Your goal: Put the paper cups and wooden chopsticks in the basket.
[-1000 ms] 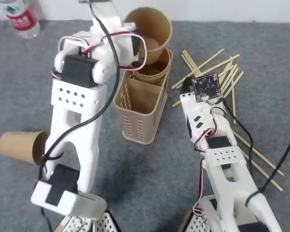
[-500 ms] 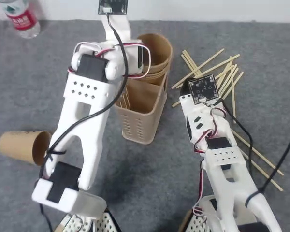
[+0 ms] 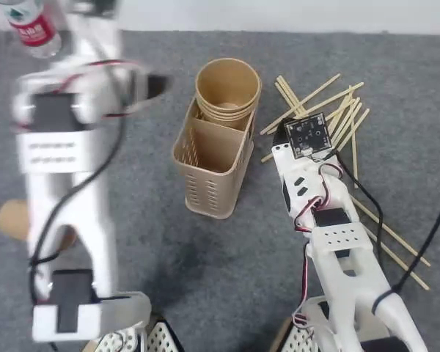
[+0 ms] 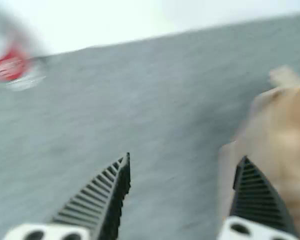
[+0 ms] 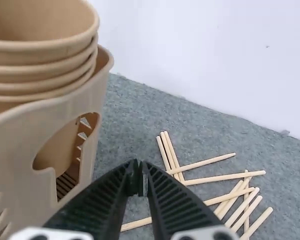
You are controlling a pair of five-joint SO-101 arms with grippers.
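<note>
- High view: a beige slotted plastic basket (image 3: 209, 172) stands in the middle of the grey felt-covered bench (image 3: 205, 279). A stack of brown paper cups (image 3: 228, 88) sits nested upright in its far compartment, and the near compartment looks empty.
- A lone brown paper cup (image 3: 15, 218) lies on its side at the near left, partly hidden behind the white left arm (image 3: 59, 147). Fetching it looks like the step in hand.
- Pale wooden chopsticks (image 3: 330, 110) lie scattered right of the basket, with a few more trailing to the near right beside the white right arm (image 3: 319, 198). None are in the basket.
- Left wrist view: the left end effector (image 4: 182, 187) is spread wide and holds nothing, above the grey felt. A clear plastic bottle with a red label (image 4: 10, 70) lies far off. A tan blur at one side may be the basket, though I cannot tell.
- To do the step well, bring this end effector to the lone cup's open mouth, with one finger inside the wall and one outside. Pinch gently, since thin paper will likely crush or roll away. Then turn the cup upright and lower it squarely into the stack, so the light basket is not knocked.
- Right wrist view: the right end effector (image 5: 139, 172) has its jaws pressed together on nothing. It sits just beside the basket's right wall, with chopsticks beyond it. Keeping it clear of the basket leaves room for the cup's arrival.
</note>
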